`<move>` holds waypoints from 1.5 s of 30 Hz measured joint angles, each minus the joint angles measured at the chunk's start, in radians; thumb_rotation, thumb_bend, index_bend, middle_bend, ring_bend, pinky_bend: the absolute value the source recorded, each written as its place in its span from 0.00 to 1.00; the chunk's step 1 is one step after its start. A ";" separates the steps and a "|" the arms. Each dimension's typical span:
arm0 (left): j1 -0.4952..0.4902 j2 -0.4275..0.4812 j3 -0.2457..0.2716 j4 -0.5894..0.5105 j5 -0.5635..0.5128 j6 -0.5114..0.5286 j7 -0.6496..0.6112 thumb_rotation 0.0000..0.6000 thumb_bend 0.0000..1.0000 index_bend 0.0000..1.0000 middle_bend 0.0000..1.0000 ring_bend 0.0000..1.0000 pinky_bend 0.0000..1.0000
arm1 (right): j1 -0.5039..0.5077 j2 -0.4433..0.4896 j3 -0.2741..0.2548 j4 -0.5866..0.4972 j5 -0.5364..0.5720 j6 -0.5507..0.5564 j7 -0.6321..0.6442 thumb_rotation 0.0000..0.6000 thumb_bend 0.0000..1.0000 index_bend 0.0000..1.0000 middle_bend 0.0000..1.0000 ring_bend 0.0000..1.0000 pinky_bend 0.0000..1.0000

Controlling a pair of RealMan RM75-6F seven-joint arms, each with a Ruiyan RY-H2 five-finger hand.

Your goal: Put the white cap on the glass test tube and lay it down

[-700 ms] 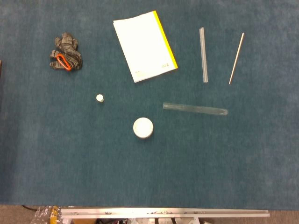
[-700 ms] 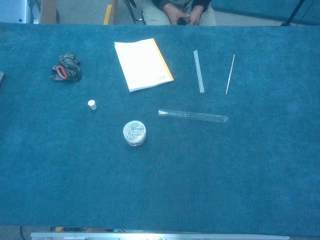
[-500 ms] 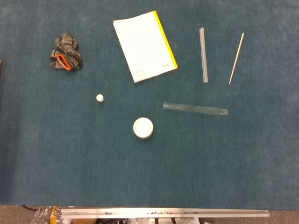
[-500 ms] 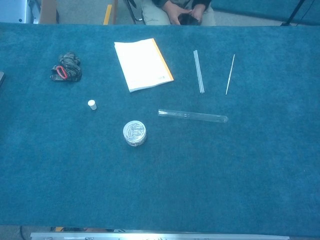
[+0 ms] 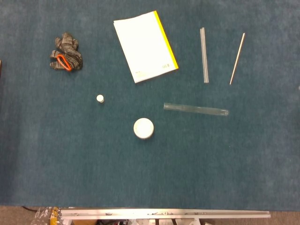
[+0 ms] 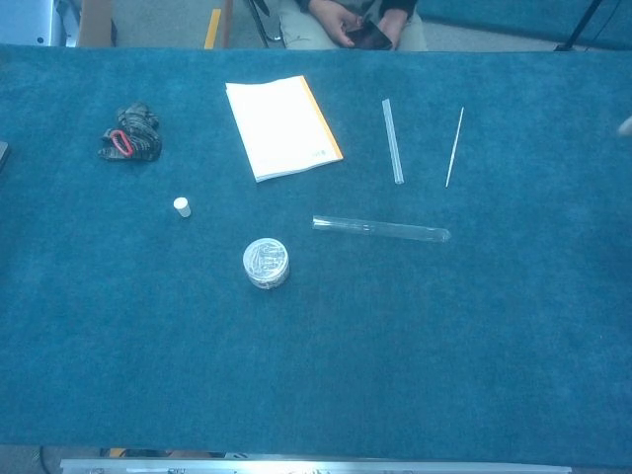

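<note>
The small white cap (image 5: 100,98) (image 6: 182,206) stands on the blue cloth, left of centre. The glass test tube (image 5: 196,109) (image 6: 381,229) lies flat to its right, open end toward the cap and rounded end pointing right. They are well apart, and nothing touches either one. A pale blurred tip (image 6: 626,125) shows at the right edge of the chest view, apparently my right hand; too little shows to tell how its fingers stand. My left hand appears in neither view.
A round white-lidded jar (image 5: 143,128) sits between cap and tube, nearer me. Farther back lie a white notebook with a yellow spine (image 5: 145,46), a clear rod (image 5: 204,55), a thin wooden stick (image 5: 237,58) and a dark bundled cloth (image 5: 65,58). A seated person (image 6: 360,22) is beyond the table.
A pale tip has appeared at the right edge of both views. The person beyond the table has shifted their hands. Nothing on the cloth has moved.
</note>
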 measured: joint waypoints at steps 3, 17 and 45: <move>0.000 0.005 0.001 -0.003 0.006 0.002 0.002 1.00 0.35 0.27 0.25 0.12 0.08 | 0.039 -0.004 0.004 -0.020 0.009 -0.066 0.013 1.00 0.21 0.36 0.21 0.04 0.30; 0.013 0.019 0.013 0.001 0.039 0.031 -0.029 1.00 0.35 0.27 0.25 0.12 0.08 | 0.241 -0.173 0.079 -0.063 0.215 -0.285 -0.251 1.00 0.17 0.43 0.24 0.04 0.30; 0.025 0.016 0.017 0.060 0.058 0.053 -0.107 1.00 0.35 0.27 0.25 0.12 0.08 | 0.490 -0.560 0.087 0.116 0.517 -0.336 -0.639 1.00 0.16 0.49 0.26 0.04 0.30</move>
